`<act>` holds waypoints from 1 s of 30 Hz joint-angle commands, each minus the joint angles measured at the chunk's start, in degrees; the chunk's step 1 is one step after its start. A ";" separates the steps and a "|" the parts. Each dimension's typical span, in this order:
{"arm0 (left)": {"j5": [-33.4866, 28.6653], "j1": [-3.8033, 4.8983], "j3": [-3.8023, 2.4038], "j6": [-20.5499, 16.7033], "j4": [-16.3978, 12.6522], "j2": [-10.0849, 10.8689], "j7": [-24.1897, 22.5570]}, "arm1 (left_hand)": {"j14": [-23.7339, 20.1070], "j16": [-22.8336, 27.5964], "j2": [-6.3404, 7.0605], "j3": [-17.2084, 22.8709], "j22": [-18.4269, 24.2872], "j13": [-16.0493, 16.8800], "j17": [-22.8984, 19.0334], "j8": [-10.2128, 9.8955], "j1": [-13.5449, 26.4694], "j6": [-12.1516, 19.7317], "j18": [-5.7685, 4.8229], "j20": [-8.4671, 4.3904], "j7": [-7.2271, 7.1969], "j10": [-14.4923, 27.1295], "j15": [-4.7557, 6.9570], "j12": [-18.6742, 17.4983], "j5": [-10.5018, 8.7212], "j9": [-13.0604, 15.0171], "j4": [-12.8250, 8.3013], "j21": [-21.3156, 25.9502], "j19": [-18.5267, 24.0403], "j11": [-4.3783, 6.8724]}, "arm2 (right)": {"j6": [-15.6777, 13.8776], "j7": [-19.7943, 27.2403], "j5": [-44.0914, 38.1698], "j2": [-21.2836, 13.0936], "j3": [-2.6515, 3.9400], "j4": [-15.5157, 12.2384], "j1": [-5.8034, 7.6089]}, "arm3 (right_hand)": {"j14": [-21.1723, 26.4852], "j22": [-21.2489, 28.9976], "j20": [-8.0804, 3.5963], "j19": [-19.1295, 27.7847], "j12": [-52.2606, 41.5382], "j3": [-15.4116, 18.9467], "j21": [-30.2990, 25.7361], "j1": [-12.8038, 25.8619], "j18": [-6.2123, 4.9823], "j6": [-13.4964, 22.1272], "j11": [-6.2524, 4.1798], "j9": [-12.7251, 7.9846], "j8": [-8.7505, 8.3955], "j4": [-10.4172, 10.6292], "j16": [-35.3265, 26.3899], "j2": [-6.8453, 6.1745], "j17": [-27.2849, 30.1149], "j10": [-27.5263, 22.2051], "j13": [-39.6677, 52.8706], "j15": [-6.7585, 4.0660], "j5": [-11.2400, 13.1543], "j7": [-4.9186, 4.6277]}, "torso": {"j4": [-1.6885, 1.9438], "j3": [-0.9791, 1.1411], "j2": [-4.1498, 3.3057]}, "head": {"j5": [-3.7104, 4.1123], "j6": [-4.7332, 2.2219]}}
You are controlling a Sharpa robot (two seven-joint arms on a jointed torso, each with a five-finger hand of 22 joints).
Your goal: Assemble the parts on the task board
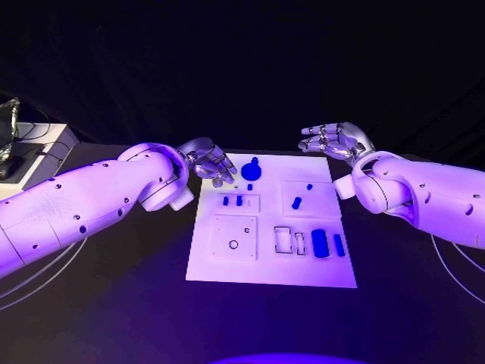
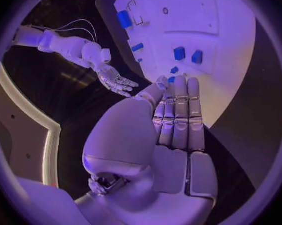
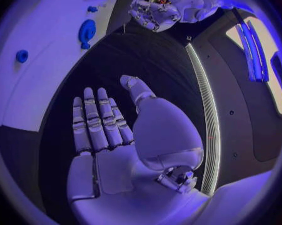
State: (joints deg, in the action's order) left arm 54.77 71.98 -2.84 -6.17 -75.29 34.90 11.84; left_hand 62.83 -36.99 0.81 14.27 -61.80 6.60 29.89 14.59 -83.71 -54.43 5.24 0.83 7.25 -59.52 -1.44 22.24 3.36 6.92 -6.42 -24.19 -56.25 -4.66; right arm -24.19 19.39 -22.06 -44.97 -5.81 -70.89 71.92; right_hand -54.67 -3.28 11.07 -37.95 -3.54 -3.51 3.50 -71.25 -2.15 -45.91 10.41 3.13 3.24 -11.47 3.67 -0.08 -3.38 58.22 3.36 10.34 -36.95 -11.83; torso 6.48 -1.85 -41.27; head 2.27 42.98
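Parts (image 1: 320,243) on task board (image 1: 271,274) — both hands' fingers (image 1: 223,165) apart, empty.

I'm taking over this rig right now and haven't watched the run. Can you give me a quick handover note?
Left robot hand: open, holds nothing, at the task board's far left corner.
Right robot hand: open, holds nothing, at its far right corner.
Blue parts are spread over the board; the round part is near the far edge.
Done: cannot tell which parts are seated.
Left: neither hand holds a part; pick one.
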 commanded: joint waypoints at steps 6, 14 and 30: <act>14.92 -1.52 2.39 -11.82 3.95 -3.70 -18.24 | 1.91 -4.01 2.76 1.09 -2.06 -3.08 -0.69 -5.66 0.77 -3.65 0.90 0.14 -0.78 -0.58 0.02 -7.07 -0.27 -3.19 0.46 -1.42 -1.98 -1.26 | 0.38 0.94 -1.19 0.19 0.02 0.07 -0.04 | 0.09 0.05 0.01 0.26 0.18 -0.07 -0.20 0.30 1.05 -0.46 0.02 0.06 -0.14 -0.15 -0.35 0.03 0.07 0.29 -0.07 -0.08 -0.26 -1.25 | -0.09 0.00 -0.07 | 0.13 -1.27; 21.64 -2.07 3.96 -12.19 9.26 -8.75 -16.82 | 0.33 -16.85 4.43 2.35 -7.20 -2.98 3.05 -9.84 1.60 -6.09 1.53 0.13 -1.21 -2.21 0.18 -9.83 -0.20 -3.08 2.30 -5.18 -3.10 -0.92 | 0.18 1.14 -1.55 0.48 0.02 0.02 -0.04 | 0.09 0.05 0.01 0.26 0.18 -0.07 -0.20 0.30 1.05 -0.46 0.02 0.06 -0.14 -0.15 -0.35 0.03 0.07 0.29 -0.07 -0.08 -0.26 -1.25 | -0.26 0.06 -0.29 | 0.09 -1.65; 26.95 -2.16 4.28 -6.90 13.50 -12.30 -11.81 | 4.32 -29.59 6.24 5.91 -13.97 -3.06 0.54 -10.88 3.21 -9.09 3.30 -0.30 -2.55 -2.46 0.83 -13.20 -0.14 -3.04 3.43 -11.57 -6.56 -0.45 | 0.06 1.21 -1.71 0.59 0.03 -0.20 -0.03 | -0.04 0.06 0.00 0.32 0.19 -0.30 -0.21 0.48 1.08 -0.42 0.03 0.06 -0.14 -0.29 -0.35 -0.03 0.06 0.26 -0.08 -0.09 -0.32 -1.26 | -0.41 0.17 -0.46 | 0.33 -1.50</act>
State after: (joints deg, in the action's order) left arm 78.86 69.80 1.46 -15.87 -61.98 22.85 -1.89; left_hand 66.88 -66.45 6.53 19.97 -74.96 3.57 30.60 4.06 -80.55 -63.10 7.96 0.52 4.61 -62.44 -0.54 9.39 3.36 3.78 -3.05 -35.56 -62.57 -4.96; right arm -24.32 19.62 -23.17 -44.43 -5.80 -70.98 71.90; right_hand -54.67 -3.28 11.07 -37.95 -3.54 -3.68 3.50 -71.25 -2.15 -45.91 10.41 3.13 3.24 -11.64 3.66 -0.08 -3.38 58.22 3.36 10.34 -36.95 -11.83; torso 6.11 -1.68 -41.74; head 2.55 41.40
